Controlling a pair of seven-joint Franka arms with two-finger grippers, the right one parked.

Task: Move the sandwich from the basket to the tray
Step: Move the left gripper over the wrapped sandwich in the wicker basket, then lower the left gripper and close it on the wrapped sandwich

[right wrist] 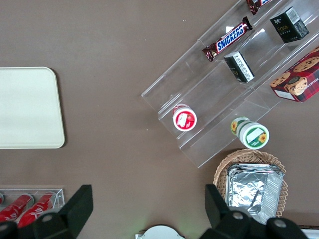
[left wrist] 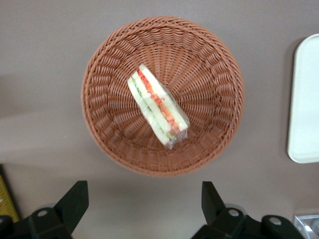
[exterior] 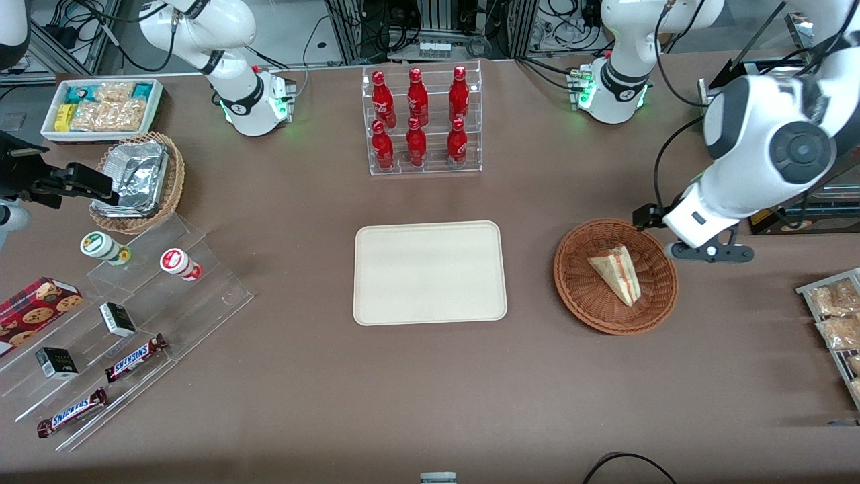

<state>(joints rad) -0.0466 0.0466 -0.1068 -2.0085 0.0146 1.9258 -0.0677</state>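
- Sandwich (exterior: 619, 272): a small triangular wedge of pale bread with red and green filling layers, in clear wrap, lying on its side inside the basket (exterior: 576, 289), close to the middle.
- Round reddish-brown wicker basket: sits on the brown table (exterior: 430, 390), toward the working arm's end, beside the tray (exterior: 430, 272) and apart from it.
- Cream-white rectangular tray with rounded corners: lies flat near the table's centre, with nothing on it.
- Left arm's gripper (left wrist: 144, 199): held above the table at the basket's edge, on the side away from the tray. In the wrist view its two black fingers (left wrist: 75, 201) stand wide apart, holding nothing, with the basket and the sandwich (left wrist: 158, 106) in view between and past them.
- Clear rack of six red bottles (exterior: 421, 121): farther from the front camera than the tray.
- Toward the parked arm's end: a lighter wicker basket holding crumpled silver foil (exterior: 138, 176), and clear stepped shelves (exterior: 134, 316) carrying snack bars, small boxes and two round tubs.
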